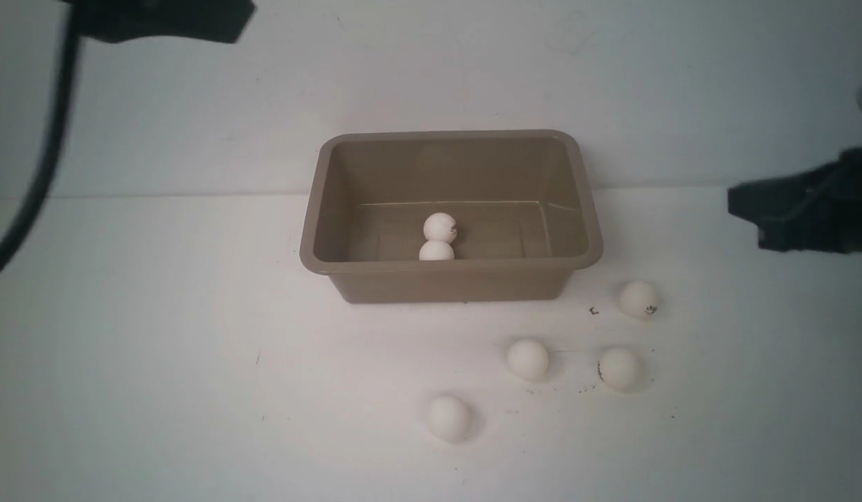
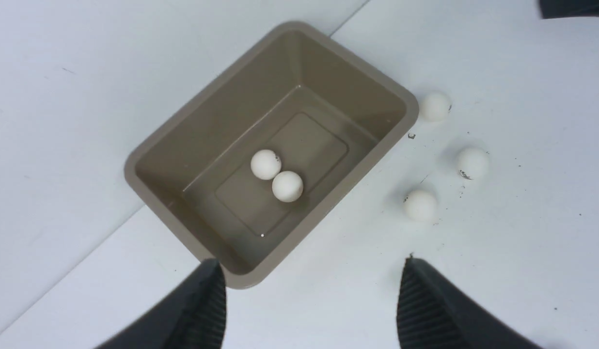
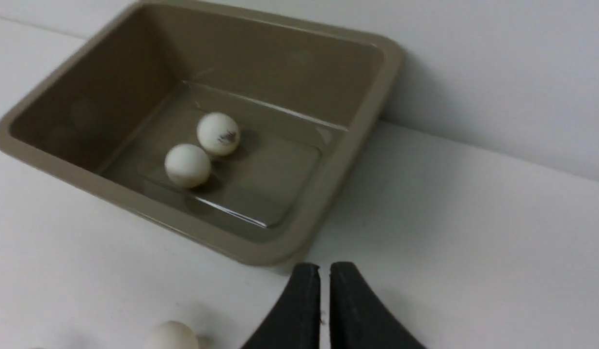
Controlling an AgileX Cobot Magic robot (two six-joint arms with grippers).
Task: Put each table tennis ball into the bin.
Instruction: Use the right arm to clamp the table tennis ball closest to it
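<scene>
**1. Layout.** The white desk (image 1: 159,362) filled the lower two-thirds of the front view. The bin (image 1: 459,284) stood upright at the centre of that frame, its far side close to the wall behind.

**2. Pincers.** The left pincer (image 2: 311,271) was spread wide and held nothing. In its wrist view the two fingers sat at the bottom edge, one overlapping a corner of the bin. The left arm (image 1: 159,17) showed only as a dark shape at the upper left of the front view. The right pincer (image 3: 324,271) was closed to a thin slit and empty, at the bottom centre of its wrist view, just below the bin's corner. The right arm (image 1: 807,209) entered at the right edge of the front view.

**3. Table tennis balls.** Two lay touching on the bin floor: a marked ball (image 1: 440,227) and, below it in the frame, a plain ball (image 1: 436,251). Four lay loose on the desk, lower right of centre and all apart: an upper ball (image 1: 639,299), a middle ball (image 1: 528,359), a right-hand ball (image 1: 618,368) and a lowest ball (image 1: 448,417).

**4. Procedure (judged).**
- The task stood about a third done, and the step in hand was fetching the next loose ball.
- The lowest ball, as the outlier, was the safest first pick, since no neighbour could be nudged.
- The descent called for a vertical line centred on the ball, with the fingers meeting its widest line.
- Closure had to be slow, because a smooth sphere would likely squirt out.
- The right pincer needed opening before any approach.
- Release was best made low inside the bin, clear of the flared rim, to limit bounce.
</scene>
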